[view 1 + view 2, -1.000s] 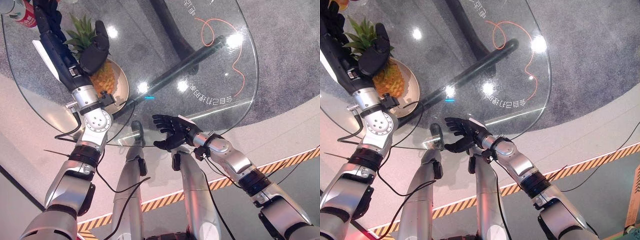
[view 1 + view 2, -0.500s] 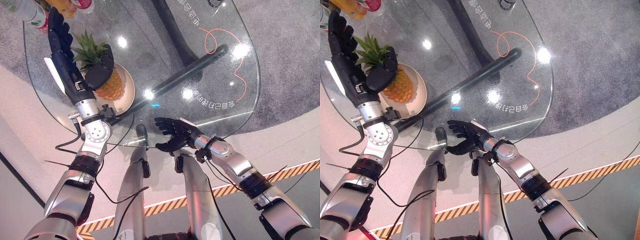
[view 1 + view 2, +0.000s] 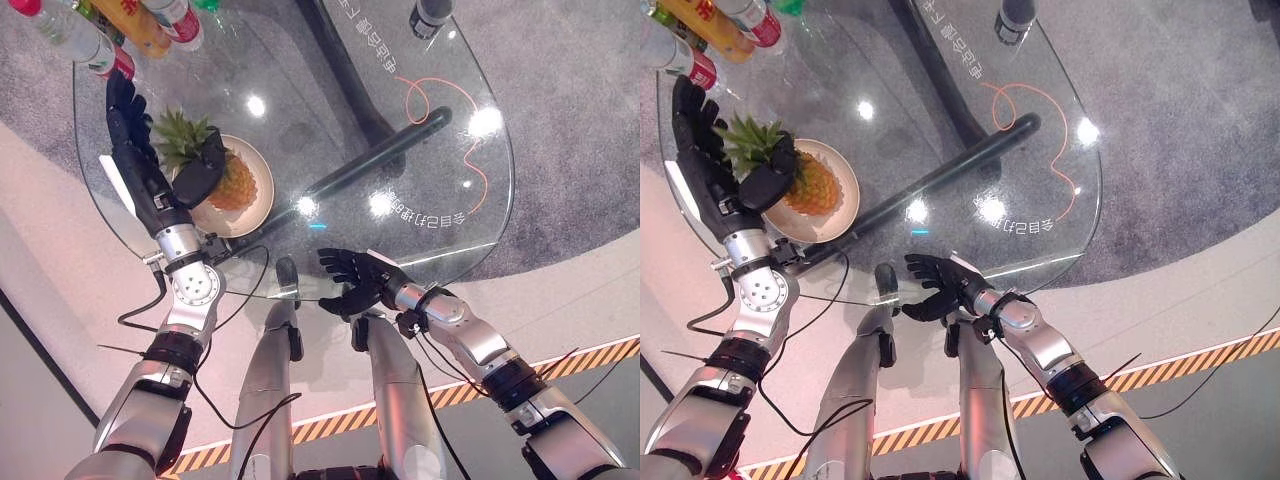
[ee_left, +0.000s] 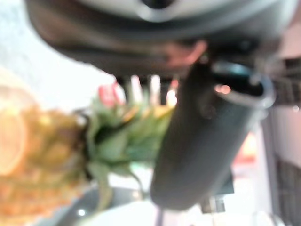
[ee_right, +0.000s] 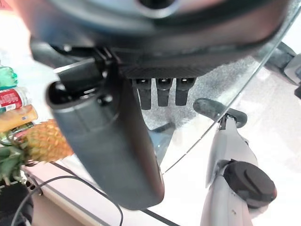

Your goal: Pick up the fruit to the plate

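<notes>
Pineapple (image 3: 232,182) lying on plate (image 3: 262,195) near bench's left edge, crown rearward; left hand (image 3: 190,172) loosely open against it; right hand (image 3: 352,281) open, well apart.

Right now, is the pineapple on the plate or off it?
On it. The pineapple lies on its side across the plate, leaves pointing away from the robot, with the left hand at its crown.
</notes>
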Controlling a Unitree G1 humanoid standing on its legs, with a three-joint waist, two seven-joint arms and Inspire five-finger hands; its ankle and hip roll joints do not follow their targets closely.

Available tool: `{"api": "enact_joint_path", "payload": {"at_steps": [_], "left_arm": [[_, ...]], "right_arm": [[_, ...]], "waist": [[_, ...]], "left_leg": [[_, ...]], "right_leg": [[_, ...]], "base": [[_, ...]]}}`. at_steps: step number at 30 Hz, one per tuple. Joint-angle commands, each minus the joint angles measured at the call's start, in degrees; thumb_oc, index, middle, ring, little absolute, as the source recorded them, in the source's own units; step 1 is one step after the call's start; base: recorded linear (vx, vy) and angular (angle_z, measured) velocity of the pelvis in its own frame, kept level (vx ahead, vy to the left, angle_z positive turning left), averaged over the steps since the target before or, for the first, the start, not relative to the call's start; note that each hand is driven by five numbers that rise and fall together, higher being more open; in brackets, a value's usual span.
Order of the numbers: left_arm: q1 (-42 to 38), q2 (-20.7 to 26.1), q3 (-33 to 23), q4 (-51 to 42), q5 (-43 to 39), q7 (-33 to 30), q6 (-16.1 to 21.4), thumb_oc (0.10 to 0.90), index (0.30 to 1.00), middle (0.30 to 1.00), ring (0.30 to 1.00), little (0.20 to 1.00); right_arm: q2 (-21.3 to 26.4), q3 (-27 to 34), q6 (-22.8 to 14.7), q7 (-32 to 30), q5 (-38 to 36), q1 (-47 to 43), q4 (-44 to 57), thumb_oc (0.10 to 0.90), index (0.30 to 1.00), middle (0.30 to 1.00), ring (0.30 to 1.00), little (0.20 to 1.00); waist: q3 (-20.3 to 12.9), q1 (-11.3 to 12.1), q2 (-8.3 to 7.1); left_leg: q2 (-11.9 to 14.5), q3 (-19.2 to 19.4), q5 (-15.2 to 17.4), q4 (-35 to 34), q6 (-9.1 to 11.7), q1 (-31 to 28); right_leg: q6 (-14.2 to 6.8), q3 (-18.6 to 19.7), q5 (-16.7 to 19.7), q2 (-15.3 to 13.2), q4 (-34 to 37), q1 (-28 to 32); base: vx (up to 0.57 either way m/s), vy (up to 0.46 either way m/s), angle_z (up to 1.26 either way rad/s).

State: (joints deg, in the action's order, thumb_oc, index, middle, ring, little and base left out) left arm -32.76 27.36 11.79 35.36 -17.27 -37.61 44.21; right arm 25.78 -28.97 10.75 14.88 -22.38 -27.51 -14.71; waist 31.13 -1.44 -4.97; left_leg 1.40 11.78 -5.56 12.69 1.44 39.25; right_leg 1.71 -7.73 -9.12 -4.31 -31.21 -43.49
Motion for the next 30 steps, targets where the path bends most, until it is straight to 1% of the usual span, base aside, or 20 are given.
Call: {"api": "enact_joint_path", "payload": {"at_steps": [1, 3, 4, 8, 9, 11, 16, 22, 30], "left_arm": [[-0.7, -0.2, -3.3, -5.2, -0.7, 3.8, 3.8, 0.8, 0.9, 0.9, 0.9, 0.9], [-0.2, -0.1, -3.3, -5.5, -0.9, 4.6, 3.6, 0.8, 0.9, 0.9, 0.9, 0.9], [0.7, 0.1, -3.4, -6.1, -1.4, 6.8, 3.1, 0.8, 0.9, 0.9, 0.9, 0.9], [1.9, 0.0, -3.2, -7.0, -2.7, 10.8, 2.4, 0.8, 0.9, 0.9, 0.9, 0.9], [2.3, 0.1, -3.1, -7.7, -6.5, 14.7, 1.7, 0.8, 0.9, 0.9, 0.9, 0.9], [3.1, -0.7, -3.1, -8.5, -11.6, 19.2, 0.9, 0.8, 0.9, 0.9, 0.9, 0.9], [4.4, -2.1, -3.0, -9.0, -18.2, 25.1, -1.1, 0.8, 0.9, 0.9, 0.9, 0.9], [6.2, -2.9, -3.4, -9.8, -19.7, 27.4, -2.3, 0.8, 0.9, 0.9, 0.9, 0.9], [7.6, -2.9, -4.0, -10.2, -20.1, 28.0, -2.8, 0.8, 0.9, 0.9, 0.9, 0.9]], "right_arm": [[-0.9, 3.1, -3.4, 3.3, 1.2, 3.0, 8.3, 0.8, 0.9, 0.9, 0.9, 0.9], [-0.8, 3.3, -3.3, 3.3, 1.2, 3.2, 8.4, 0.8, 0.9, 0.9, 0.9, 0.9], [-0.4, 3.6, -3.3, 3.5, 1.1, 3.9, 8.8, 0.8, 0.9, 0.9, 0.9, 0.9], [-0.1, 4.1, -3.6, 3.7, 1.7, 4.5, 9.1, 0.8, 0.9, 0.9, 0.9, 0.9], [0.1, 4.3, -3.7, 3.7, 1.8, 4.8, 9.4, 0.8, 0.9, 0.9, 0.9, 0.9], [0.0, 4.6, -3.7, 3.6, 2.2, 5.1, 9.8, 0.8, 0.9, 0.9, 0.9, 0.9], [-0.2, 5.0, -4.4, 3.9, 2.6, 5.7, 9.3, 0.8, 0.9, 0.9, 0.9, 0.9], [0.0, 5.2, -4.5, 4.0, 2.2, 6.3, 9.7, 0.8, 0.9, 0.9, 0.9, 0.9], [0.2, 5.6, -4.7, 4.8, 2.0, 6.9, 9.5, 0.8, 0.9, 0.9, 0.9, 0.9]], "waist": [[-1.3, 0.0, 2.27], [-1.3, 0.1, 2.37], [-1.3, 0.3, 2.58], [-1.3, 0.5, 2.84], [-1.3, 0.5, 2.91], [-1.3, 0.5, 3.0], [-1.3, 0.3, 2.99], [-1.3, 0.3, 2.92], [-1.3, 0.2, 3.15]], "left_leg": [[-2.8, -0.3, 7.6, 8.8, -2.2, -2.2], [-2.7, -0.4, 7.5, 8.7, -2.1, -2.4], [-2.5, -0.3, 7.4, 8.5, -2.0, -2.9], [-2.3, -0.4, 7.2, 8.4, -2.0, -3.3], [-2.2, -0.4, 7.1, 8.5, -2.0, -3.3], [-1.9, -0.4, 7.0, 8.6, -1.9, -3.2], [-1.6, -0.2, 6.9, 8.9, -1.7, -3.5], [-1.4, -0.1, 6.7, 9.2, -1.5, -4.1], [-0.8, 0.3, 6.6, 9.4, -1.3, -5.1]], "right_leg": [[-4.4, -4.4, 11.2, -1.7, 10.8, 4.0], [-4.4, -4.4, 11.1, -1.7, 10.8, 4.2], [-4.3, -4.6, 10.8, -1.8, 10.6, 4.6], [-4.3, -4.9, 10.6, -1.9, 10.5, 5.0], [-4.2, -5.1, 10.5, -1.9, 10.4, 5.2], [-4.2, -5.1, 10.4, -1.9, 10.3, 5.2], [-4.0, -5.3, 10.1, -1.8, 10.1, 5.7], [-3.7, -5.3, 10.0, -1.6, 10.3, 6.6], [-3.4, -5.4, 9.4, -1.7, 10.1, 8.1]], "base": [[0.0, 0.0, 0.0], [0.0, -0.017, 0.01], [0.0, -0.044, 0.03], [0.0, -0.042, 0.02], [0.0, -0.051, 0.04], [0.0, -0.041, 0.06], [0.01, -0.038, 0.01], [0.0, -0.013, 0.0], [0.01, -0.007, -0.02]]}}
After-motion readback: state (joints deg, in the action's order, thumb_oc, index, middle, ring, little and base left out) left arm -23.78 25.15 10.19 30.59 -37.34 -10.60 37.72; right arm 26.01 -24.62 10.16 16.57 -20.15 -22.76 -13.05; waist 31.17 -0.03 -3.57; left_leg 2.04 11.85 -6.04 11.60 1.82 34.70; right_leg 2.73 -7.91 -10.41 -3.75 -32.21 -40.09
